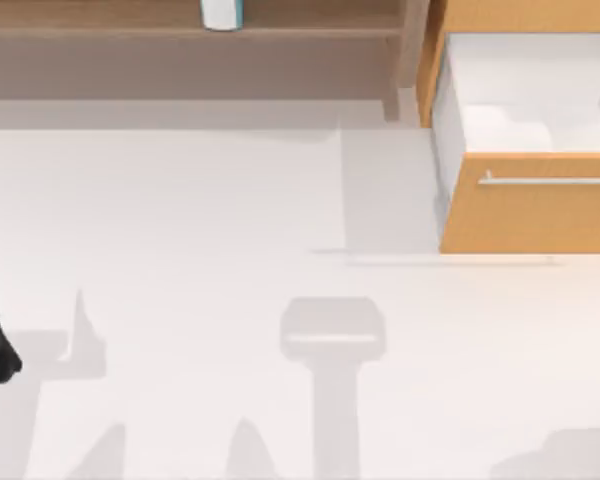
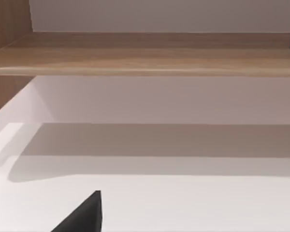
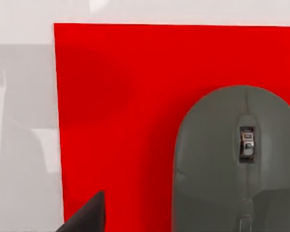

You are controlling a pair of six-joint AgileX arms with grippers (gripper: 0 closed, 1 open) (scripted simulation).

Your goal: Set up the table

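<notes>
right claw (image 3: 89, 215) hovers over a grey mouse (image 3: 237, 164) lying on a red mat (image 3: 121, 111) on the white surface (image 3: 24, 145); its opening can't be told.

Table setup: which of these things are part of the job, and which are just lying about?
Likely part of the job:
- table
- grey mouse
- red mat under the mouse

Just there:
- wooden shelf
- open drawer unit
- teal-and-white item on the shelf

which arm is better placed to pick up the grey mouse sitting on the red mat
Right, probably. Its wrist view looks straight down on the mouse on the red mat, while the left wrist view faces the wooden shelf.
</notes>
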